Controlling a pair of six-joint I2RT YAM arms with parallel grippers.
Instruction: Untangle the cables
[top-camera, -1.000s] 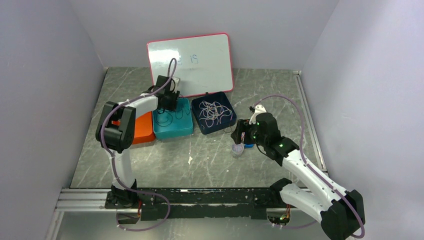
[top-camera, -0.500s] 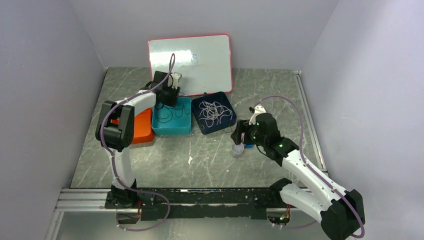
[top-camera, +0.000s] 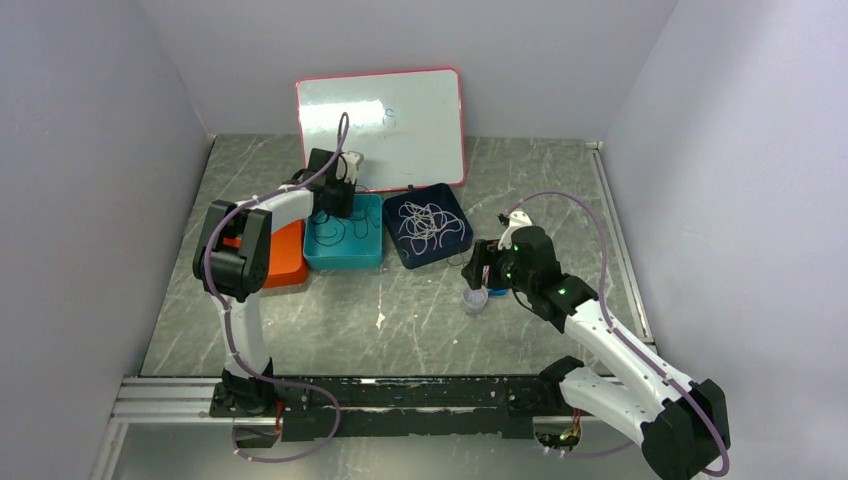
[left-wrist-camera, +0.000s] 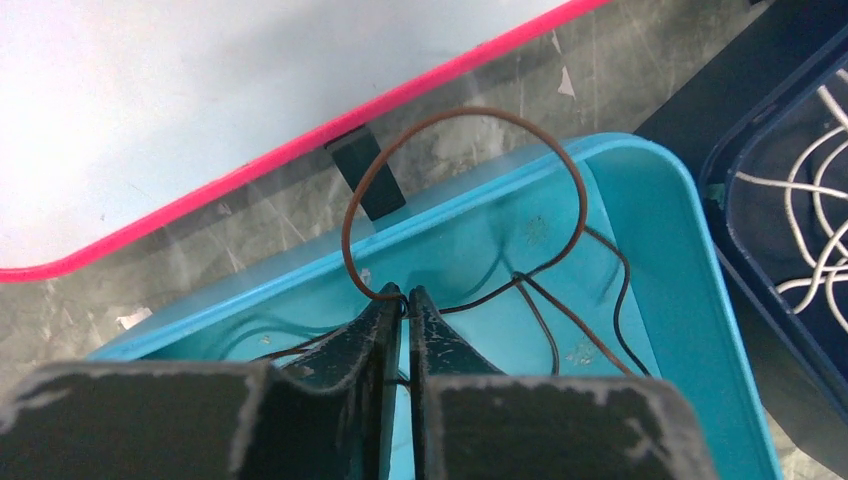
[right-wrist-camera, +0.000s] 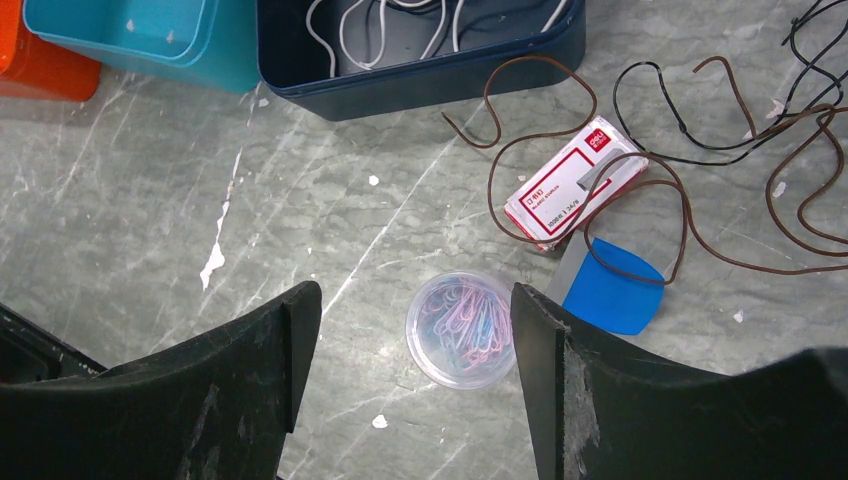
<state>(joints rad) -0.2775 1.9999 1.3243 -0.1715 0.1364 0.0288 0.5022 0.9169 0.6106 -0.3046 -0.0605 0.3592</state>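
Left pincer (left-wrist-camera: 403, 298) pinched shut on a brown cable (left-wrist-camera: 462, 112) inside the teal tray (left-wrist-camera: 650, 210), its loop springing over the tray's far rim. Right of that tray, the navy tray (right-wrist-camera: 440, 92) holds the white cable tangle (top-camera: 428, 225). Right pincer (right-wrist-camera: 412, 300), further right again, gapes wide, empty. Cable looks light, springy, slippery. I'd grip near a free end.
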